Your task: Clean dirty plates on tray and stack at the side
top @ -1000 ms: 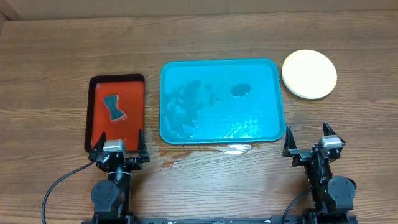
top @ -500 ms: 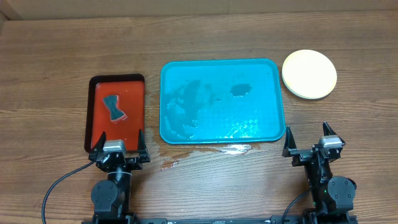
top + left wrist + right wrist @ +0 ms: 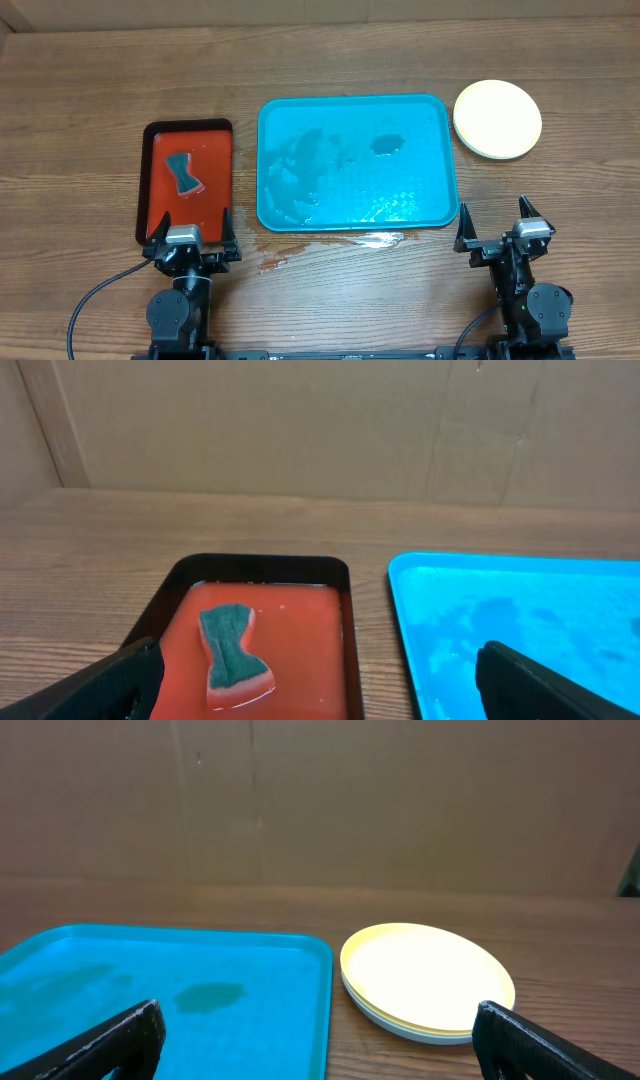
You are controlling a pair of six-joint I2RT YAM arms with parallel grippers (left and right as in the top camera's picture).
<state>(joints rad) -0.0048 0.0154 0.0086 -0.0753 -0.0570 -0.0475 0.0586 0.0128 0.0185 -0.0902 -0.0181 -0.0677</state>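
From overhead, the tray (image 3: 350, 160) carries only a wet film, and the plates (image 3: 497, 119) sit stacked on the counter (image 3: 100, 80) just beside its far right corner, so the job looks finished. The left wrist view shows the left fingers (image 3: 100, 680) apart and empty, near the sponge (image 3: 232, 645) in the red tray (image 3: 260, 563). The right wrist view shows the right fingers (image 3: 110, 1040) likewise apart, holding nothing.

A brown wooden table (image 3: 80, 100) carries a red tray (image 3: 212, 160) just ahead of the left gripper (image 3: 195, 222), a blue tray (image 3: 400, 170) ahead between both grippers, and stacked plates (image 3: 497, 118) ahead of the right gripper (image 3: 493, 212).
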